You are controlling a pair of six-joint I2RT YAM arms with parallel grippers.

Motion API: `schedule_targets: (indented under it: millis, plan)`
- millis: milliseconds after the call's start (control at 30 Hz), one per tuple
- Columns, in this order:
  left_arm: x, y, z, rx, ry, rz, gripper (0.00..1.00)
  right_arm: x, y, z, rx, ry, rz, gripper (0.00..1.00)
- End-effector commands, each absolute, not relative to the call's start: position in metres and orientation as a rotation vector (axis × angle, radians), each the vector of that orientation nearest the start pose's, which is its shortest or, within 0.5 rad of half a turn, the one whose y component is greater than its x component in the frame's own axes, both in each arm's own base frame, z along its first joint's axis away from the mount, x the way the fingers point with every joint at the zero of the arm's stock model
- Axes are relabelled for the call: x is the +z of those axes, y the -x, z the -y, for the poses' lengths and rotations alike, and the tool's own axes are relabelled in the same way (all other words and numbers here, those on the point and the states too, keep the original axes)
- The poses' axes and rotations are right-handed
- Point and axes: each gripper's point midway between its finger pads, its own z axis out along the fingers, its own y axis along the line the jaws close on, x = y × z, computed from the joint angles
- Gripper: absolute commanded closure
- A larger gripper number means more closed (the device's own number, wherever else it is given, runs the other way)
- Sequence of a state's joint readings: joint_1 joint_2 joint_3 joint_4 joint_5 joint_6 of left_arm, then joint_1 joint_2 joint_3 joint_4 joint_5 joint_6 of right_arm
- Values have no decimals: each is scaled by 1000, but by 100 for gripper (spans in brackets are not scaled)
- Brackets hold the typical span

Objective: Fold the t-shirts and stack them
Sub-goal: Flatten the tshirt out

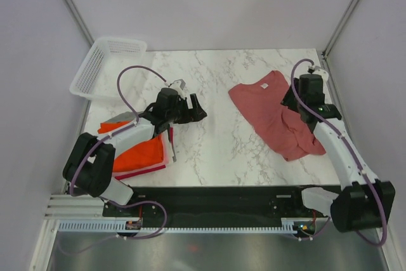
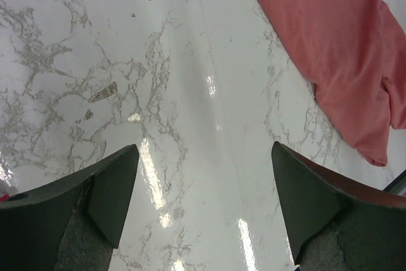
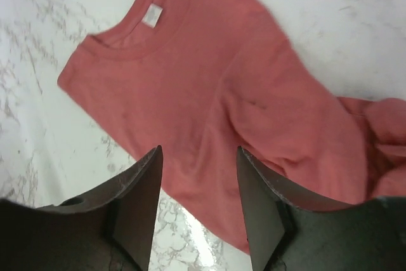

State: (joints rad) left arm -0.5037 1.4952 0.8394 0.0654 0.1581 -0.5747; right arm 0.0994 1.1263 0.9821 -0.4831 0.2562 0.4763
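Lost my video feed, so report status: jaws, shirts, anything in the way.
Left jaws open, empty. Right jaws open over pinkish-red shirt, lying unfolded. Folded stack beneath left arm. Nothing blocking.

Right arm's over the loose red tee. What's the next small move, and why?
Probably lower the right gripper onto the pinkish-red tee and pinch near its bunched end, to pull it flat. Its jaws stand open with nothing between them, the tee lies unfolded and rumpled, and the left gripper is open over the bare table, away from the cloth.
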Motion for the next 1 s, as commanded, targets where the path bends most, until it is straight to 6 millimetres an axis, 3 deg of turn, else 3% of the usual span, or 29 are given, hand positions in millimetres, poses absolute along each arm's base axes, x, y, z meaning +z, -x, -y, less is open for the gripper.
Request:
schedule_targets:
  millis: [0,67,100,167,200,233,400,633,800,867,900,967]
  plan:
    - [126,-350,246,-742,-58,-2207,7,189,-371,-55,243,-363,-2196,42]
    - [122,-350,245,-732,-54,-2216,7,185,-383,-73,254,-323,-2220,38]
    - [122,-350,245,-732,-52,-2218,7,167,-391,-80,242,-316,-2268,33]
    - [121,-350,245,-736,-50,-2221,7,159,-402,-95,216,-290,-2289,31]
    - [121,-350,245,-735,-52,-2222,7,140,-406,-100,197,-286,-2333,30]
    - [121,-351,244,-728,-45,-2220,7,137,-411,-109,189,-266,-2342,30]
    - [121,-350,240,-705,-18,-2227,7,82,-423,-124,87,-230,-2451,28]
    - [119,-352,233,-663,20,-2239,7,38,-419,-135,50,-193,-2526,32]
    - [121,-355,199,-548,174,-2233,5,27,-416,-152,60,-88,-2559,60]
    - [123,-355,198,-558,184,-2226,5,28,-413,-165,104,-33,-2565,72]
    - [121,-355,198,-555,186,-2229,5,34,-412,-172,128,-11,-2555,89]
    - [121,-355,197,-553,190,-2228,5,45,-401,-192,206,80,-2532,100]
